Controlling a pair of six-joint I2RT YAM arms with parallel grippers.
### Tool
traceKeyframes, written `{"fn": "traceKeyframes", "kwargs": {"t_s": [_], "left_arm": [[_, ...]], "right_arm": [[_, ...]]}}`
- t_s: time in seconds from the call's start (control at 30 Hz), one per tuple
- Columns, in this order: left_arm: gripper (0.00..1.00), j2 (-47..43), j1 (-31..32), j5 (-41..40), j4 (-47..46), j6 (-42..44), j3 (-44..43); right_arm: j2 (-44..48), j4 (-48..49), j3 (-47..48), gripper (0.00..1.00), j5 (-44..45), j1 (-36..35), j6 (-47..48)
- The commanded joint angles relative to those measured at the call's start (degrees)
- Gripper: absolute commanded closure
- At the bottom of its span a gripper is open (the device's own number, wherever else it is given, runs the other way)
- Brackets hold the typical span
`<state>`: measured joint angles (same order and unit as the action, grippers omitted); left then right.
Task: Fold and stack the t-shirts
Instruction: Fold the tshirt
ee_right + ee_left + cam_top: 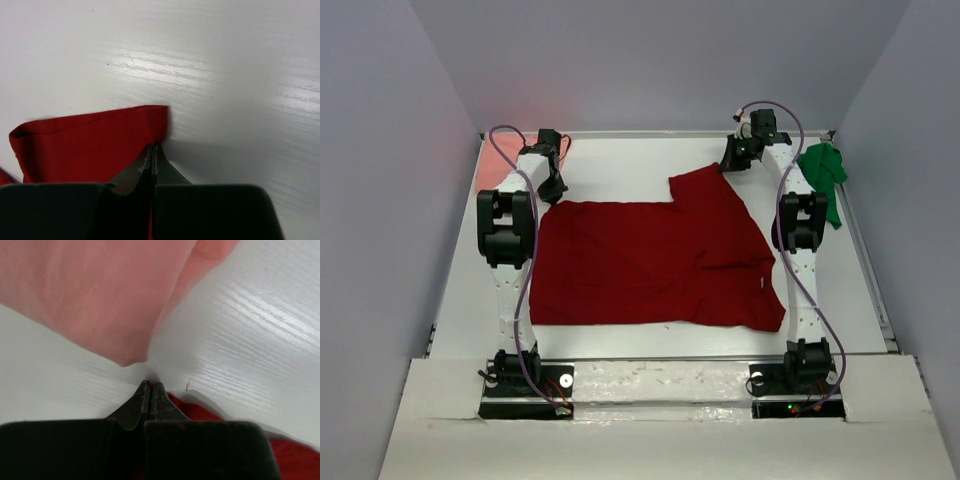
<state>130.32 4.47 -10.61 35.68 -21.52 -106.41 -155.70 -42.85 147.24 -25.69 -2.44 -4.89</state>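
Note:
The dark red t-shirt (650, 265) lies spread across the middle of the table. My left gripper (555, 192) is at its far left corner, shut (150, 385) with a sliver of the red cloth (186, 407) pinched at the tips. My right gripper (729, 164) is at the far right corner, which sticks out toward the back. It is shut (154, 146) on the hemmed edge of the red cloth (90, 145). The pale pink t-shirt (100, 295) lies just beyond the left gripper, mostly hidden behind the left arm (533, 148). The green t-shirt (824, 176) is bunched at the back right.
The white table (620, 165) ends at walls behind and on both sides. The right arm's lower links (800, 260) stand beside the red shirt's right edge, and the left arm (510, 250) stands beside its left edge.

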Motion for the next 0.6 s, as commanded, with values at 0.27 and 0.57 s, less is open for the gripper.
{"fn": "traceKeyframes", "kwargs": {"t_s": [0.27, 0.57], "left_arm": [[1.00, -12.0, 1.1, -7.8, 1.5, -4.4, 5.2], [1.00, -17.3, 2.1, -5.8, 0.4, -2.7, 5.7]], "right_arm": [[10.0, 2.2, -2.4, 1.00, 2.3, -0.2, 1.8], [17.4, 2.9, -9.8, 1.00, 4.2, -0.2, 2.3]]}}
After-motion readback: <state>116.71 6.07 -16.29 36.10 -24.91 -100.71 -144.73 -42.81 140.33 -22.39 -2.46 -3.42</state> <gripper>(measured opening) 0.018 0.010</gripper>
